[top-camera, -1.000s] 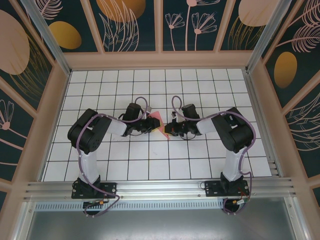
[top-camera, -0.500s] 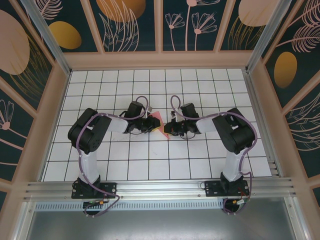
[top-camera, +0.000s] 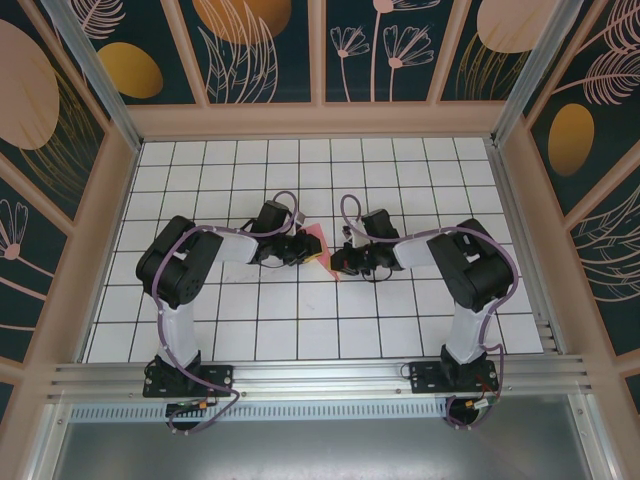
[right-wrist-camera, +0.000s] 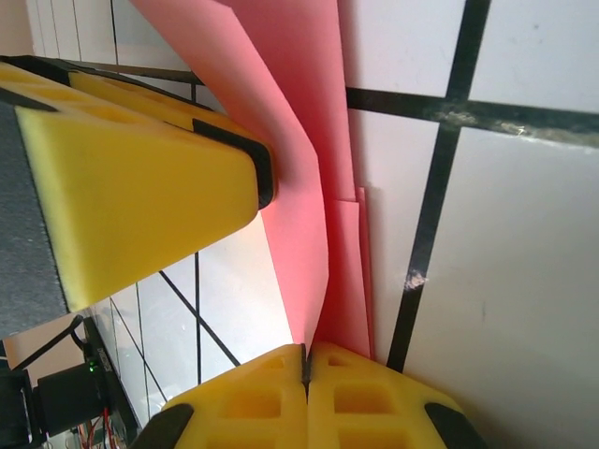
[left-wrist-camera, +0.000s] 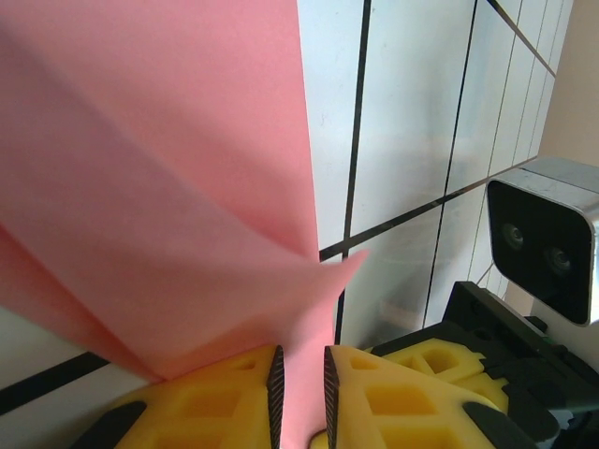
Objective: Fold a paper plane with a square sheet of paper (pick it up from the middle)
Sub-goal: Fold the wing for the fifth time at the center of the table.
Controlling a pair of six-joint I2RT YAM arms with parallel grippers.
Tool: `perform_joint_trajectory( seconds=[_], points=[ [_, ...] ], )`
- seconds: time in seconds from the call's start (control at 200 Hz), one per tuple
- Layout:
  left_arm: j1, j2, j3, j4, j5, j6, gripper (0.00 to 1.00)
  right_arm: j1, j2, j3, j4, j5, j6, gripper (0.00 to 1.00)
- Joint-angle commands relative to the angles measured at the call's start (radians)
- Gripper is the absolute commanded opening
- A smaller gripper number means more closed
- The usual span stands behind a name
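The sheet of paper (top-camera: 314, 241) sits at the centre of the grid table (top-camera: 300, 340), partly raised and creased into overlapping layers, in a long shape that narrows to a point. The left gripper (left-wrist-camera: 302, 360) is at the paper with its pads apart, and the right gripper (right-wrist-camera: 306, 354) is clamped tight on a layered edge. By this evidence, early folds are in place; the later shaping folds remain.

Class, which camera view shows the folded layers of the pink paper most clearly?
The right wrist view: the pink paper is seen close up, its overlapping layers and edges distinct. The left wrist view gives a broad sheet with one soft crease; the top external view, a tiny pink patch.
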Motion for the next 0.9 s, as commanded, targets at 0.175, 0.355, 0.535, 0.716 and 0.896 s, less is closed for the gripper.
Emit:
perform_joint_trajectory(
  seconds=[0.175,0.355,0.535,0.716,0.896],
  points=[
    [0.003,0.072,-0.021,-0.122,-0.177,0.051,0.23,0.010,-0.041,-0.002,-0.072,0.035,-0.018,0.09],
    [0.004,0.081,-0.018,-0.129,-0.181,0.053,0.23,0.010,-0.094,-0.024,-0.105,0.042,-0.066,0.17],
    [0.004,0.084,-0.014,-0.138,-0.187,0.052,0.23,0.010,-0.077,-0.036,-0.112,0.043,-0.085,0.15],
    [0.004,0.083,-0.012,-0.141,-0.191,0.053,0.23,0.010,-0.036,-0.025,-0.128,0.063,-0.086,0.02],
    [0.004,0.085,-0.011,-0.146,-0.192,0.055,0.23,0.010,-0.084,-0.003,-0.141,0.079,-0.079,0.08]
  ],
)
